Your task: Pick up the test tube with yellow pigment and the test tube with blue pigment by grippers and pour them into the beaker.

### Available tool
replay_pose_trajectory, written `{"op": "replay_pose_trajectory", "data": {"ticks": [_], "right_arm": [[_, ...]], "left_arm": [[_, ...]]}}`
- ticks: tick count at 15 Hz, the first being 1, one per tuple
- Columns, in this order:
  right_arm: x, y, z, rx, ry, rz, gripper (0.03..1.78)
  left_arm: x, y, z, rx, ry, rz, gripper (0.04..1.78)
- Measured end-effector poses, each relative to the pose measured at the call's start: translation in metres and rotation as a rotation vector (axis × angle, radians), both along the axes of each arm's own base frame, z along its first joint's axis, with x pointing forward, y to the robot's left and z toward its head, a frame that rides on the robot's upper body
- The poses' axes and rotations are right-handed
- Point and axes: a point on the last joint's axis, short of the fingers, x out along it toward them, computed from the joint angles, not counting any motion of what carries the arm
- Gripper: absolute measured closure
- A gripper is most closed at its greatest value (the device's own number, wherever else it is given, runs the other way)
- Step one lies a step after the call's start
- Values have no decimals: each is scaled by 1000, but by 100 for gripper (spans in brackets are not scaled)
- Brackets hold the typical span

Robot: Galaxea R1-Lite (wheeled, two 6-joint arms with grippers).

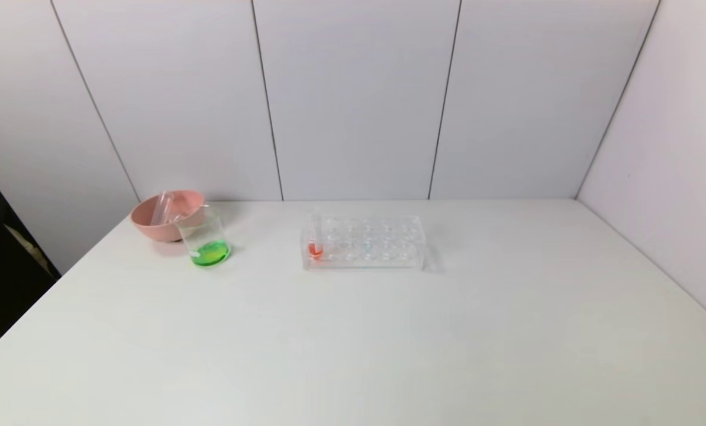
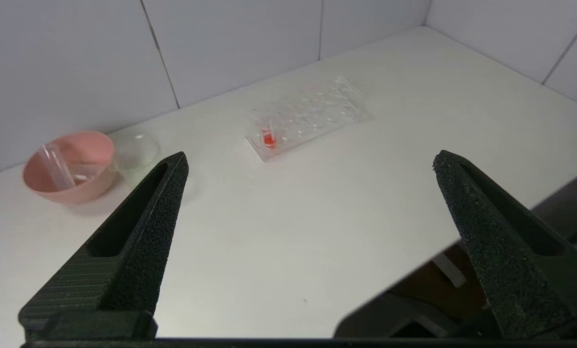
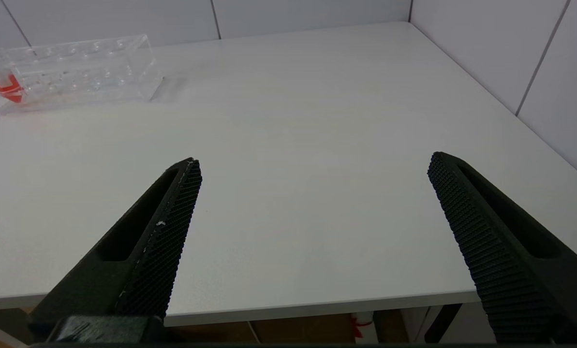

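The beaker [image 1: 206, 241] stands at the back left, in front of the pink bowl, and holds green liquid. It also shows in the left wrist view [image 2: 136, 151], partly behind a finger. Clear tubes [image 1: 163, 207] lean in the pink bowl; I see no yellow or blue in them. My left gripper [image 2: 310, 162] is open and empty above the table's near left edge. My right gripper [image 3: 312, 162] is open and empty above the near right edge. Neither gripper shows in the head view.
The pink bowl [image 1: 151, 225] sits at the back left, touching the beaker. A clear many-holed rack [image 1: 382, 242] stands at mid back with one red-liquid tube [image 1: 315, 239] at its left end. White walls close the back and right.
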Motion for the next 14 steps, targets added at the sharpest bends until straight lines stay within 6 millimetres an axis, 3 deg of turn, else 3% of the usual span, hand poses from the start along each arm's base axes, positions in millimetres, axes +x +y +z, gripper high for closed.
{"op": "replay_pose_trajectory", "data": {"ticks": [3,6,9,14], "right_arm": [[0,0,0,0,0,0,10],[0,0,0,0,0,0,10],[0,0,0,0,0,0,10],[0,0,0,0,0,0,10]], "left_arm": [[-72,-2,-46,-10,37,-8,6],[-97,1,-98,5,38,117,6],[-91,8,-139,33,6,382,6],[-50,11,-221,-7,8,483,6]]}}
